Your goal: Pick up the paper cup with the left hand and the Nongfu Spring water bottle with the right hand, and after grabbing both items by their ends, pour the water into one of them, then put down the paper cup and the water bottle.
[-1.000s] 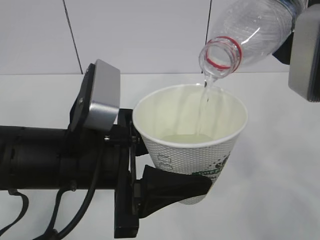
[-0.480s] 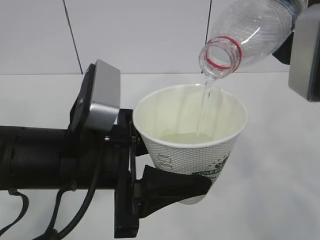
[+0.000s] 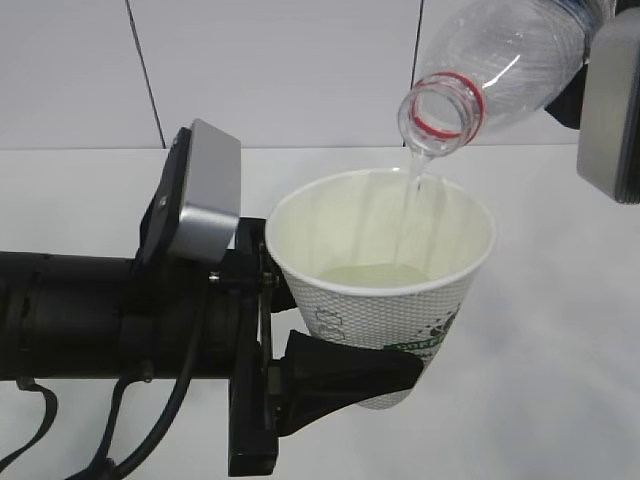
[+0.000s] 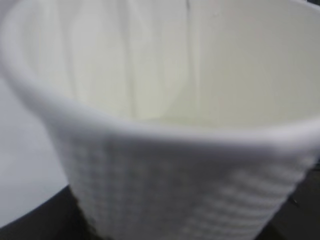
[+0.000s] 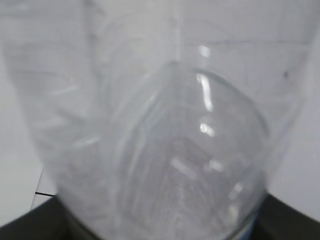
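My left gripper (image 3: 395,345) is shut on the lower part of the white paper cup (image 3: 380,310), holding it upright above the table. One black finger (image 3: 345,378) wraps its near side; the other is hidden behind it. The clear water bottle (image 3: 500,60) hangs tilted at the upper right, its red-ringed mouth above the cup's far rim. A thin stream of water (image 3: 410,200) runs from it into the pool in the cup (image 3: 372,274). In the right wrist view the bottle (image 5: 165,125) fills the frame, with my right gripper (image 5: 160,227) shut round it. The cup (image 4: 165,165) fills the left wrist view.
A white table (image 3: 560,380) lies under both arms. White wall panels with dark seams (image 3: 145,70) stand behind. The left arm's black body and cables (image 3: 90,330) fill the lower left. The right hand's grey module (image 3: 608,110) is at the right edge.
The stream keeps running into the cup. Neither arm, the cup nor the bottle has visibly moved.
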You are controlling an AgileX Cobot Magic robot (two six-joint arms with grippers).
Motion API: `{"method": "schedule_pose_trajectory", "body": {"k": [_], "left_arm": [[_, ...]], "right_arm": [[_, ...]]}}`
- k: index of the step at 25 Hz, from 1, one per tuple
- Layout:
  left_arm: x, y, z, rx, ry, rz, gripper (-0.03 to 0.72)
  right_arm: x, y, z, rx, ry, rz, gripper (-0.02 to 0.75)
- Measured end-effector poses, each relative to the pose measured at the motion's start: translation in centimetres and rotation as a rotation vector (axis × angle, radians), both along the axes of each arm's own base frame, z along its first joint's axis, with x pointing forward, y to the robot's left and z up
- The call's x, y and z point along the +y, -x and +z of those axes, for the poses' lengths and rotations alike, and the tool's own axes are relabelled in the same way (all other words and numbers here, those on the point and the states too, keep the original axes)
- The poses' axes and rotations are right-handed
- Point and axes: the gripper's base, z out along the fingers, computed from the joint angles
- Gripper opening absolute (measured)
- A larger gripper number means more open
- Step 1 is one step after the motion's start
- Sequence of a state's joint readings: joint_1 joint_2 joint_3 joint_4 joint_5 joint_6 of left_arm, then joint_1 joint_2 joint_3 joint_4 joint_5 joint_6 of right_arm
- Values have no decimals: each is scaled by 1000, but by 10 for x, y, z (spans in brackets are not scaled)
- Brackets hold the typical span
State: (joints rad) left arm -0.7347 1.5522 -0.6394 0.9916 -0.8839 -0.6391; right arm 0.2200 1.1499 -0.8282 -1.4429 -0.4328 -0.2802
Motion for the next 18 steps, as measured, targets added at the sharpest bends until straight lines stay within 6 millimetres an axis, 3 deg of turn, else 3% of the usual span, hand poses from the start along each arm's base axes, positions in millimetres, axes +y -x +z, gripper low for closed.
{"method": "schedule_pose_trajectory", "body": {"k": [18], "left_arm": [[0,0,0,0,0,0,477]], "right_arm": [[0,0,0,0,0,0,438]]}}
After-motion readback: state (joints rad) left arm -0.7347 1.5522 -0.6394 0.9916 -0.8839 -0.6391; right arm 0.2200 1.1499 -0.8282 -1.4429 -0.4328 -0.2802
